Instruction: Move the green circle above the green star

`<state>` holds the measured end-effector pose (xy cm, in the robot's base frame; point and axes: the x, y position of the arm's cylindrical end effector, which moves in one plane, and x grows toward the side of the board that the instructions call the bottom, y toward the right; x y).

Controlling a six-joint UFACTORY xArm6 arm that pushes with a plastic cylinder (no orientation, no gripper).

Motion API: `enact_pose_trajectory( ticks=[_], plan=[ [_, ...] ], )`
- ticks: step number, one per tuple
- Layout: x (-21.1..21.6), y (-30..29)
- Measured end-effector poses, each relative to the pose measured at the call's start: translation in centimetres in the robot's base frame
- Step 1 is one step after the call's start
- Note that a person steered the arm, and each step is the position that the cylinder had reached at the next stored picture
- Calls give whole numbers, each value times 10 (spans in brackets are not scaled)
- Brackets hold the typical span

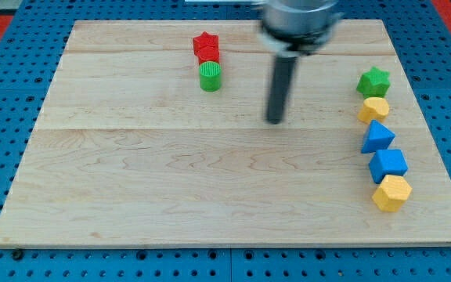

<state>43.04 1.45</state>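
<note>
- The rod's tip (276, 120) rests on the table (171, 196), between the green circle (210, 77) at the view's left and the green star (373, 81) at the right; there are no fingers, so nothing is held.
- The green circle touches a red star (206, 46) above it; a careless shove might drag that along.
- A push overshooting rightward could disturb the yellow block (373, 109) just below the green star.

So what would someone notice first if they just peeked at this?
Probably the dark rod, my tip resting mid-board, clear of every block. Next, the colourful line down the view's right, headed by the green star. The green circle sits near the top, under a red star.
</note>
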Motion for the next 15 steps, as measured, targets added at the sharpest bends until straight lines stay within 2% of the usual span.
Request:
enact_pose_trajectory(
  ticks=[1, 2, 3, 4, 5, 6, 7, 8, 9, 10, 11, 12, 13, 15],
  plan=[
    [-38, -89],
    [-88, -119],
    [-86, -62],
    [-87, 29],
    [-94, 42],
    [-97, 22],
    [-132, 63],
    [-131, 110],
    [-119, 122],
    [-70, 74],
    [-57, 104],
    [-92, 120],
    [-105, 156],
    [-115, 180]
  ],
)
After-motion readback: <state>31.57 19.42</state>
